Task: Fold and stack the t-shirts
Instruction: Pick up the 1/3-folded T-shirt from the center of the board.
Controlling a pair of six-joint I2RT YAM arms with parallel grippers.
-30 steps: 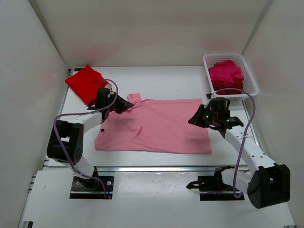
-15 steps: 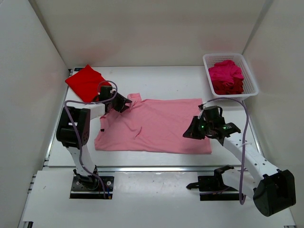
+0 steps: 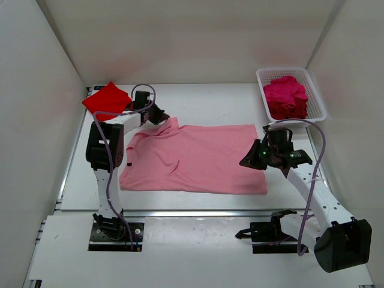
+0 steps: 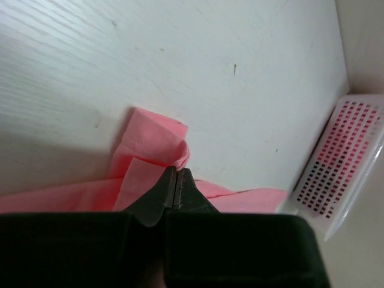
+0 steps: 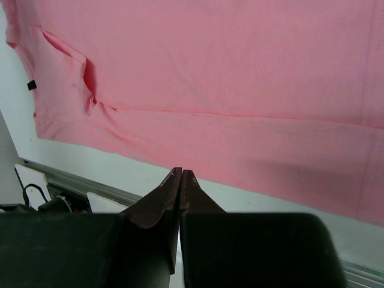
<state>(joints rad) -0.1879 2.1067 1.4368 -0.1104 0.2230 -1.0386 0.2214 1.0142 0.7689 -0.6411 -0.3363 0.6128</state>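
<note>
The light pink t-shirt (image 3: 192,159) lies spread flat mid-table. My left gripper (image 3: 161,115) is shut on its far left corner, near the collar; the left wrist view shows pink cloth (image 4: 153,144) pinched at the closed tips (image 4: 177,171). My right gripper (image 3: 252,157) is shut and empty, hovering above the shirt's right edge; the right wrist view shows the shirt (image 5: 228,72) below the closed tips (image 5: 181,172). A folded bright red shirt (image 3: 107,99) lies at the back left. The magenta shirt (image 3: 287,93) sits crumpled on the dark red one (image 3: 289,114) in the basket.
The white lattice basket (image 3: 316,90) stands at the back right and shows in the left wrist view (image 4: 342,156). White walls close in the table on three sides. A metal rail (image 3: 192,213) runs along the table's near edge.
My left gripper has moved toward the back, dragging the pink shirt's corner with it. My right gripper dipped forward over the shirt's right edge, then drew back slightly; it stays shut.
</note>
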